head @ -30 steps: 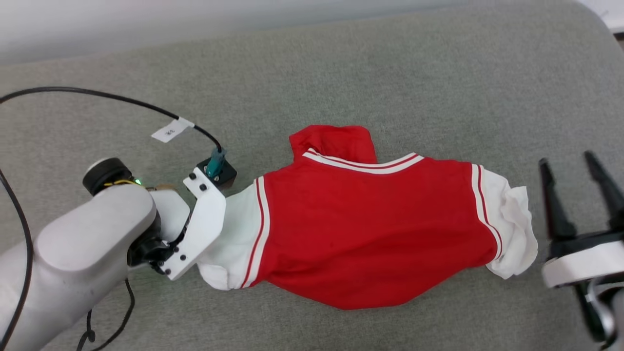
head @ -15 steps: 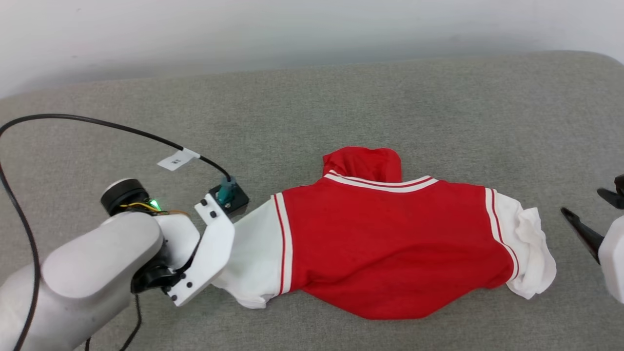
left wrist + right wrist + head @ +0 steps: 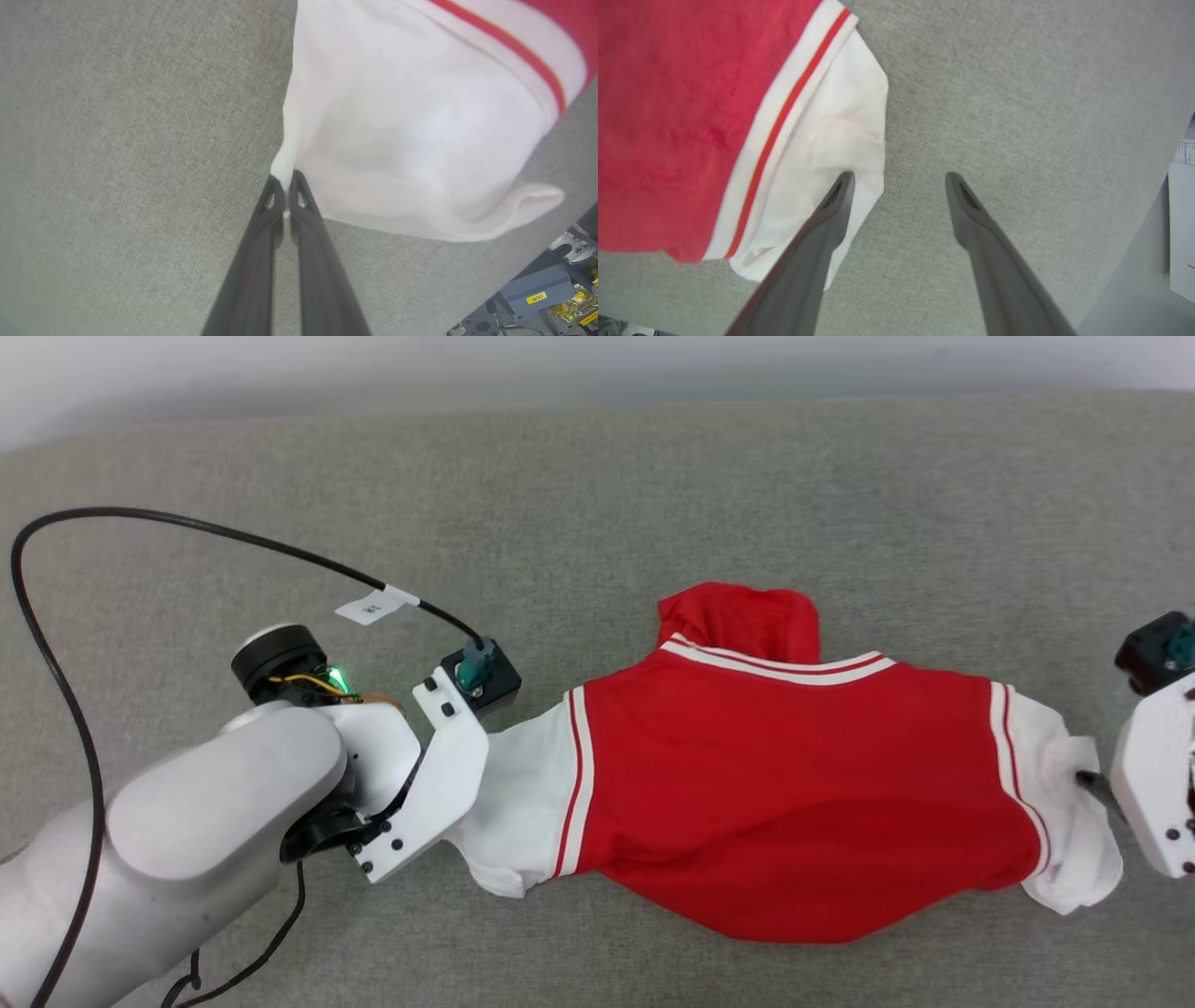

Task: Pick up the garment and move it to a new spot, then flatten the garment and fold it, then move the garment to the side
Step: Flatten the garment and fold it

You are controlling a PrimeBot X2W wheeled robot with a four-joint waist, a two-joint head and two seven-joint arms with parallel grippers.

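Note:
The garment (image 3: 803, 784), a red T-shirt with white sleeves and striped trim, lies spread across the grey padded surface (image 3: 653, 495). My left gripper (image 3: 282, 186) is shut on the edge of the garment's (image 3: 397, 121) white left sleeve; in the head view its fingers are hidden under the white wrist mount (image 3: 439, 775). My right gripper (image 3: 899, 179) is open and points down at the garment's (image 3: 682, 116) right sleeve. One finger (image 3: 831, 210) lies over the white sleeve edge, the other over bare grey fabric. Its wrist mount (image 3: 1158, 784) shows at the head view's right edge.
A black cable (image 3: 187, 523) with a white tag (image 3: 373, 607) loops over the surface at the left. The surface's far edge meets a pale wall (image 3: 560, 364). Equipment (image 3: 537, 289) shows below the surface's edge in the left wrist view.
The head camera has shifted. My right gripper has swung from standing beside the garment to pointing down over the right sleeve. The left gripper stays shut on the left sleeve.

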